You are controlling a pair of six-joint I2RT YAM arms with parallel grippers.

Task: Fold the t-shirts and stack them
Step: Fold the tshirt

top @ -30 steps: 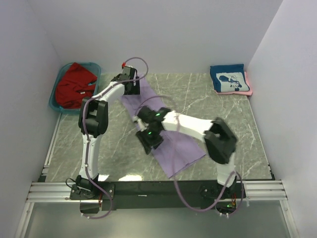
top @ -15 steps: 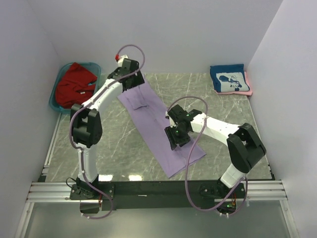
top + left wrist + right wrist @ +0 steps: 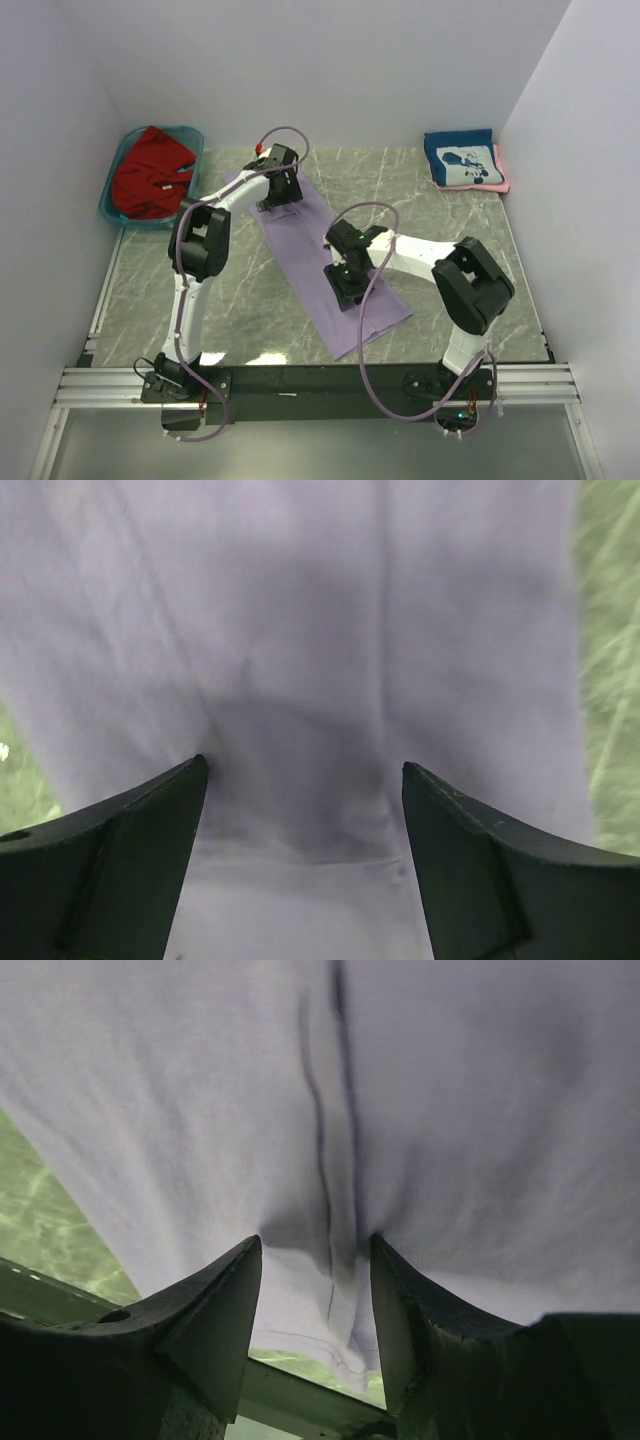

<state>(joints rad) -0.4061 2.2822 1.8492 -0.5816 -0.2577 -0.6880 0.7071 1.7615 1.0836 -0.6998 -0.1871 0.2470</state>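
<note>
The lavender t-shirt (image 3: 308, 243) lies as a long folded strip, running diagonally from the far middle of the table to the near right. My left gripper (image 3: 281, 192) is open over its far end; in the left wrist view the jaws (image 3: 302, 765) stand wide apart on the cloth (image 3: 300, 630). My right gripper (image 3: 345, 288) is open low on the near half of the strip; in the right wrist view (image 3: 315, 1245) a ridge of cloth (image 3: 450, 1110) stands between the fingers. The red t-shirt (image 3: 150, 172) lies in the tub. The navy t-shirt (image 3: 462, 160) sits folded on the pink one (image 3: 503, 181).
The teal tub (image 3: 192, 131) stands at the far left corner beside the left wall. The folded stack is at the far right corner against the right wall. The marble table top (image 3: 220, 290) ends at a metal rail (image 3: 320, 378) by the arm bases.
My left gripper has come from the shirt's far corner a little nearer and rightward onto the cloth. My right gripper swung right along the strip, then back slightly left.
</note>
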